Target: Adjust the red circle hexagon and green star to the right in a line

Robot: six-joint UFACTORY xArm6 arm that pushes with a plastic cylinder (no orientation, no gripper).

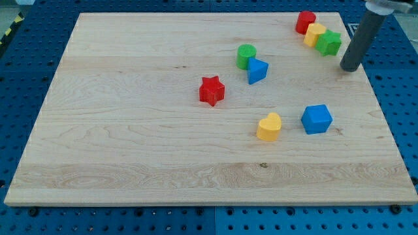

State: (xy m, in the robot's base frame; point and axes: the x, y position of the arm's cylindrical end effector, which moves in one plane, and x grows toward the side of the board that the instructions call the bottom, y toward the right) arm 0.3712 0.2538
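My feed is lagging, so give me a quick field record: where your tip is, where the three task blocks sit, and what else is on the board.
tip: my tip is just to the view's right of the green star, apart from it
task blocks: red circle, yellow hexagon, green star, a tight diagonal row at the view's top right
touching: neighbours look in contact
centre: green cylinder beside blue triangle; red star
lower right: yellow heart, blue cube
surface: board
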